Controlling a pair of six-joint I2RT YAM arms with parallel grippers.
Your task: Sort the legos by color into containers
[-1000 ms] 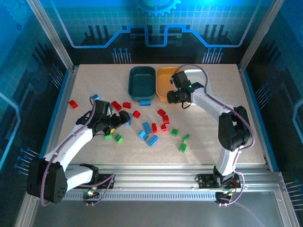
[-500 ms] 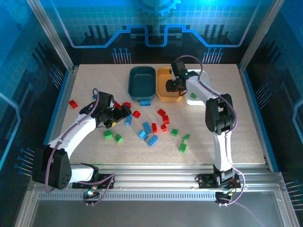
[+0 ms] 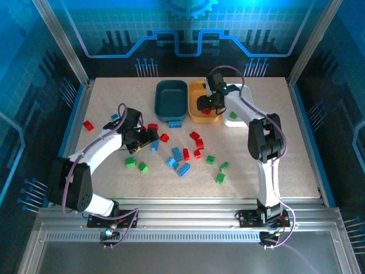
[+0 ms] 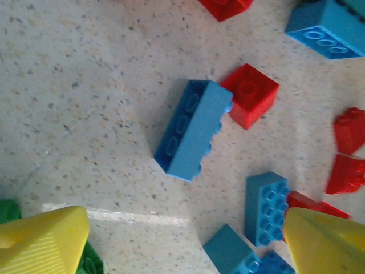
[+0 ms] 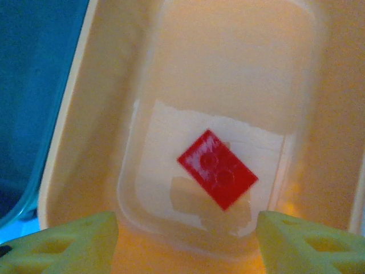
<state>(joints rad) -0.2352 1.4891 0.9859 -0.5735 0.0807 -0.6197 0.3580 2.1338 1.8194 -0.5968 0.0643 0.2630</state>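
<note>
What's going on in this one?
Two robot arms are sorting toy bricks into tubs by color. The right hand is open above the yellow tub, with a red brick inside it. The left hand, also open, hovers over a blue brick right beside a small red block on the table. Many bricks are not yet sorted, and the teal tub looks empty.

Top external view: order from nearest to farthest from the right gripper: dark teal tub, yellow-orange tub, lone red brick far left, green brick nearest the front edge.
1. Yellow-orange plastic tub: directly under the right gripper.
2. Dark teal plastic tub: next to it, on the left.
3. Small green studded brick: front, right of centre.
4. Lone small red studded brick: far left.
</note>
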